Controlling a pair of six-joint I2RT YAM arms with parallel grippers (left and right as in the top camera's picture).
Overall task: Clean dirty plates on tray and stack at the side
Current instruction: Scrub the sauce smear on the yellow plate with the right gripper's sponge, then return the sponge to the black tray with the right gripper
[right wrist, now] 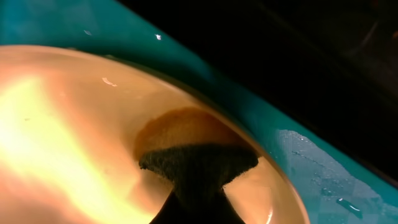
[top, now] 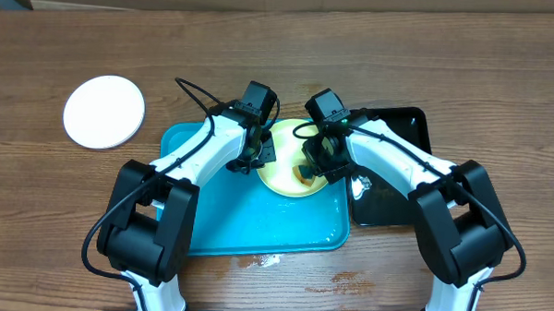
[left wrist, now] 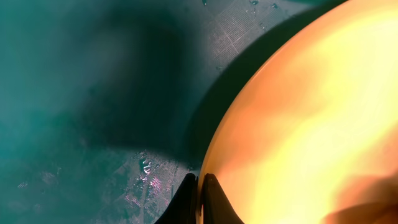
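Observation:
A pale yellow plate [top: 284,177] lies in the far right part of the turquoise tray [top: 256,219]. My left gripper [top: 258,159] is shut on the plate's left rim; in the left wrist view its two dark fingers [left wrist: 214,202] pinch the edge of the plate [left wrist: 311,112] above the wet tray [left wrist: 74,93]. My right gripper [top: 310,168] is shut on a sponge [top: 306,174]. In the right wrist view the sponge's orange soft face presses on the plate [right wrist: 74,124]. A white plate [top: 104,112] sits alone on the table at the far left.
A glossy black tray [top: 398,132] lies right of the turquoise one, under my right arm. Water drops [top: 266,260] spot the wooden table at the tray's front edge. The tray floor is wet [right wrist: 311,168].

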